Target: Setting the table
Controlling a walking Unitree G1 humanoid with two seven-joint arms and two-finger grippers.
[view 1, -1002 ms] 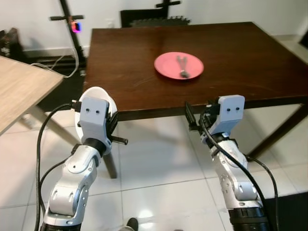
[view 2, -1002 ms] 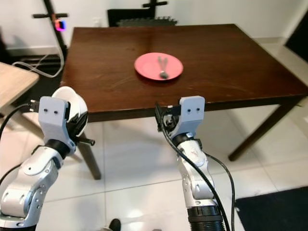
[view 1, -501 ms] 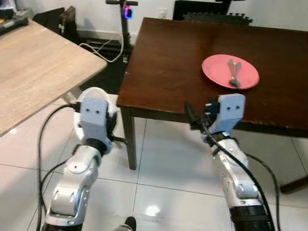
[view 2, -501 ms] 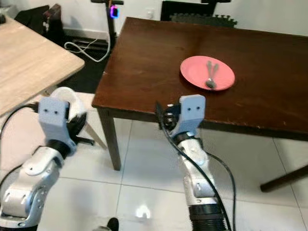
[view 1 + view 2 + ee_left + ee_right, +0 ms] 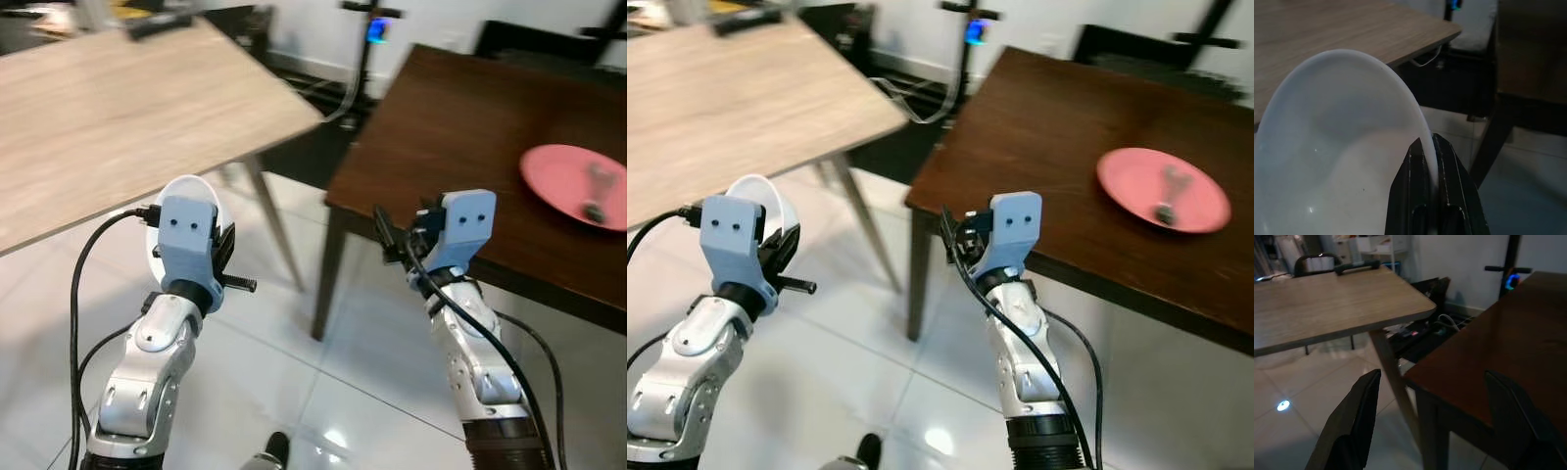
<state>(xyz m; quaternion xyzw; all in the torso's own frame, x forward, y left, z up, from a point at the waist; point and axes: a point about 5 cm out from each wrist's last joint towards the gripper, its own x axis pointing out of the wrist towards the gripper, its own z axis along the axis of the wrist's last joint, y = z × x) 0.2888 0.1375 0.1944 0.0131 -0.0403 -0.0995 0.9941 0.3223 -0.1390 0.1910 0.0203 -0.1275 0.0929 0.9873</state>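
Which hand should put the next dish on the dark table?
Left. The left hand is shut on the white bowl; the right hand is open, holding nothing, near the dark table.

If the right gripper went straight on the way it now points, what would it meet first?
Probably the near corner of the dark wooden table. The right gripper, jaws wide open and empty, points at that corner and the leg under it. Depth is unclear, so it might slip past over the white tiled floor.

White bowl: tilted on edge, rim pinched between the left gripper's fingers. Pink plate: flat on dark table, carrying a metal utensil, blurred.
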